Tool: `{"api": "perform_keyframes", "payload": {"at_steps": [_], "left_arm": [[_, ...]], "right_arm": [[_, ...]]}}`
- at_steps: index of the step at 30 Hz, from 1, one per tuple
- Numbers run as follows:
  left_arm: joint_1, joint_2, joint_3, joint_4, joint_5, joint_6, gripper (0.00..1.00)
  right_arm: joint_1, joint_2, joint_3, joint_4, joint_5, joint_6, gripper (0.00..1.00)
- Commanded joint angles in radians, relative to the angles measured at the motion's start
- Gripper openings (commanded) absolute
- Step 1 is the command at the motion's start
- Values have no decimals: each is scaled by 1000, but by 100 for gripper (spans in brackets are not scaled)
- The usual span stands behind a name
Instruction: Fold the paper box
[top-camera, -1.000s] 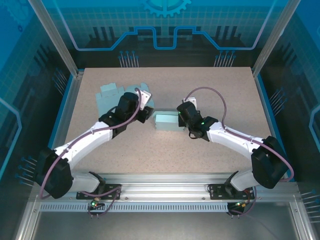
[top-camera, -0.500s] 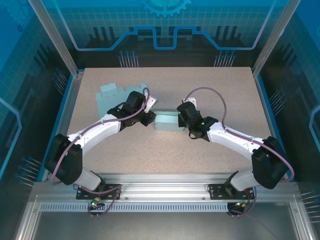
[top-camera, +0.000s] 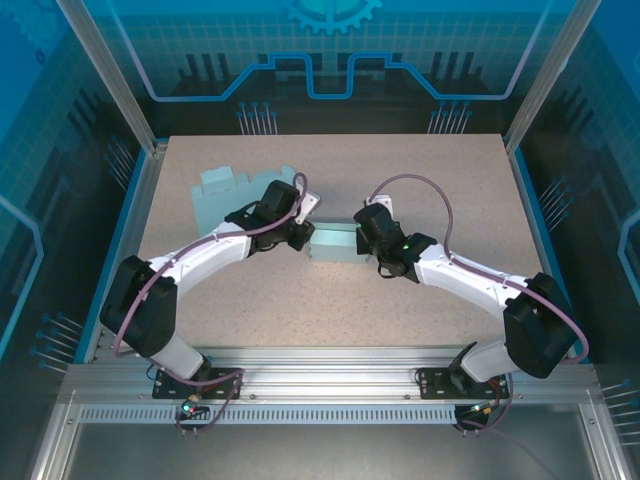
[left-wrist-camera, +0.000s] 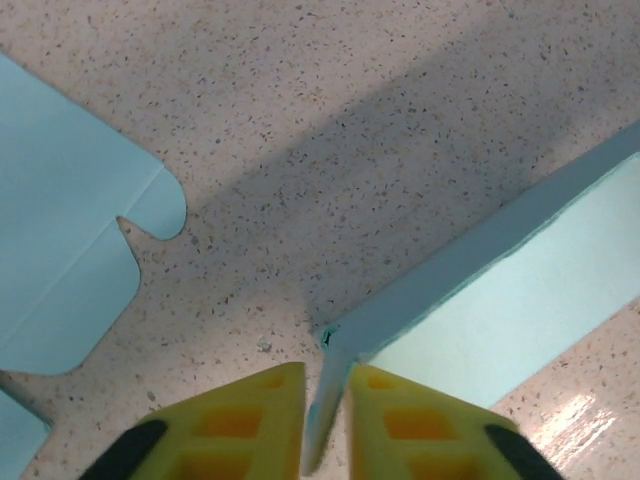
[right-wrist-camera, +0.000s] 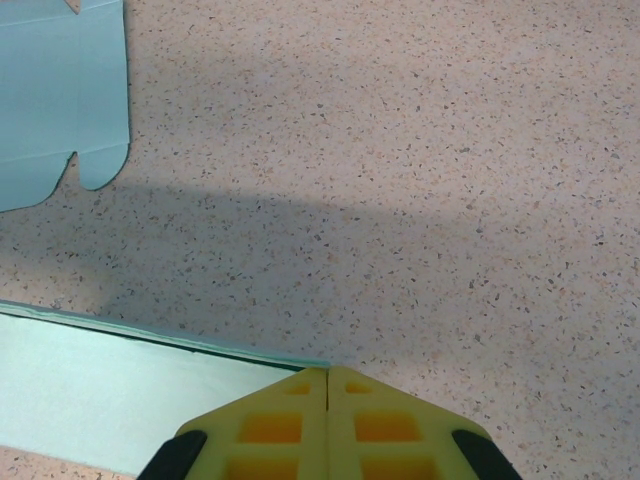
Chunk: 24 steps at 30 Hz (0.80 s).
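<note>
About to pinch the upright left end wall of the paper box (top-camera: 335, 243), my left gripper (left-wrist-camera: 325, 374) has its 2 yellow fingers closing on the thin pale blue card. The box sits at the middle of the speckled table (top-camera: 430, 180), its long side running left to right between my 2 arms. My right gripper (right-wrist-camera: 328, 372) is at the box's right end, jaws pressed together with no gap, tips touching the wall's top edge. A flat blue sheet (top-camera: 215, 195) lies at the far left, apart from the box.
</note>
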Motion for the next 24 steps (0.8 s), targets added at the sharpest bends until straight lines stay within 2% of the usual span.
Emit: {"api": "perform_keyframes", "payload": {"at_steps": [1, 8, 18, 24], "left_arm": [[-12, 18, 51, -34, -22, -37, 15], [-25, 43, 105, -91, -42, -117, 3], [-30, 53, 111, -98, 57, -326, 2], [-32, 49, 90, -81, 63, -416, 2]], "right_arm": [[20, -3, -10, -64, -29, -7, 7], [19, -7, -10, -67, -27, -8, 7], [26, 4, -3, -62, -30, -9, 7], [29, 13, 2, -62, -25, -9, 7]]}}
